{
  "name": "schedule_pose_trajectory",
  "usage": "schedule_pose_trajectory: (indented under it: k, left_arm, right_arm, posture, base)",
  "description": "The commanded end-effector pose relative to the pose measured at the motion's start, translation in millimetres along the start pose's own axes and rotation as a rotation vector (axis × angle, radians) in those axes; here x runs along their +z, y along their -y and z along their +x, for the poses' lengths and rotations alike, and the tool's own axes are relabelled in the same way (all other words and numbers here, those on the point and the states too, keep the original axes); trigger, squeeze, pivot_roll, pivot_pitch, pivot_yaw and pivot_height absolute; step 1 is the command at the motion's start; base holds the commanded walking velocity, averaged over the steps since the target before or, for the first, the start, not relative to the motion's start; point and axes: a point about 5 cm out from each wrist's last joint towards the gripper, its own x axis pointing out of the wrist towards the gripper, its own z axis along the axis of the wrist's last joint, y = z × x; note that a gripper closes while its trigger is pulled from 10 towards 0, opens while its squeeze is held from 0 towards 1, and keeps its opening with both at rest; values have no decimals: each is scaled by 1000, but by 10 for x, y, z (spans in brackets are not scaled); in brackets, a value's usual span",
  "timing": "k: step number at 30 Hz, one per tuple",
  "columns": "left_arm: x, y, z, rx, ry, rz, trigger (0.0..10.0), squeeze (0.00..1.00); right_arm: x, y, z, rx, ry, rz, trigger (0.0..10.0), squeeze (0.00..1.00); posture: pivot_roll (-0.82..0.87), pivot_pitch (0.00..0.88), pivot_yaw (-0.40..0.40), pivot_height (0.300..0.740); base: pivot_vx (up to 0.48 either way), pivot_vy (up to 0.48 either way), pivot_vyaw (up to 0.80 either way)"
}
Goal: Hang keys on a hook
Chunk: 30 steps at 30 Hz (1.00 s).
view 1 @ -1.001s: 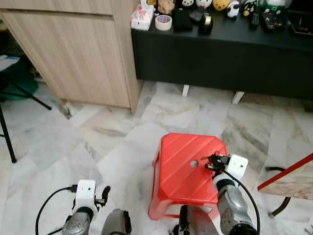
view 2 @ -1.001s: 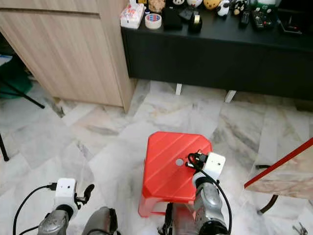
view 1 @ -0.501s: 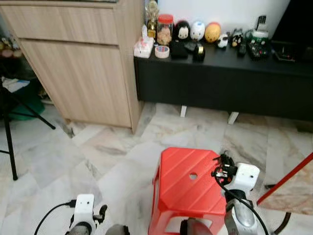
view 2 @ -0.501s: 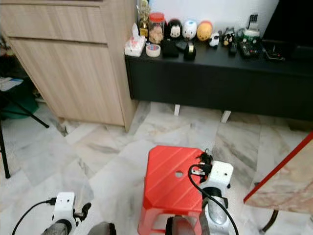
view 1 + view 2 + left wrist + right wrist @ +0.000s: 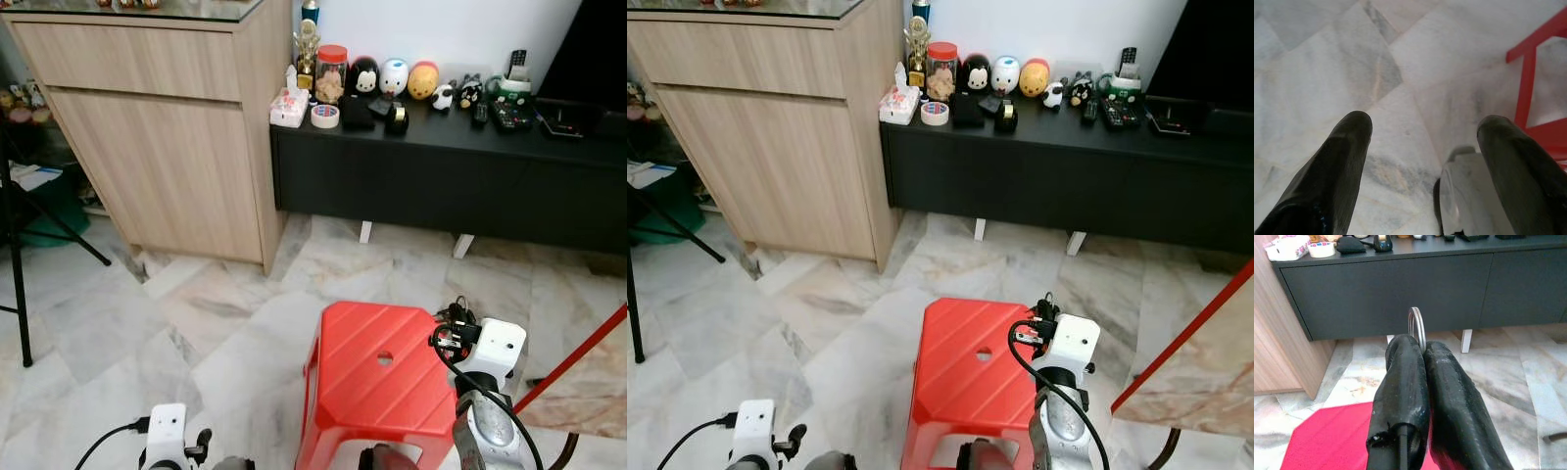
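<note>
Key ring (image 5: 1417, 328) — in right pincer (image 5: 1422, 348), no legible writing.

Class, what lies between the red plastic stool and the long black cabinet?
Bare marble floor separates red plastic stool from long black cabinet, per both eye views.

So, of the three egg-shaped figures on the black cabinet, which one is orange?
The orange figure, nearest the remote controls. The middle one is white and the one beside the red-lidded jar is black.
</note>
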Motion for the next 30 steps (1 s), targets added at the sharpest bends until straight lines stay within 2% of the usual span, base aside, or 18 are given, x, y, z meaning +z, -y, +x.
schedule_pose_trajectory:
  k: [1,12,30]
  left_arm:
    - [-74,-37,-21,15,-34,-8,10000,0]
    - [-124,-18,-35,18,-56,-20,10000,0]
    - [-182,7,-56,0,-75,-12,10000,0]
  right_arm:
    - [35,-1,39,-4,4,4,10000,0]
    - [60,-44,61,-11,6,25,10000,0]
    - [78,-125,63,-2,24,41,10000,0]
  posture:
    - [-2,0,-71,696]
    - [-5,0,-68,740]
    - [-10,0,-67,740]
  base:
    - [0,0,0]
    - [0,0,0]
    - [0,0,0]
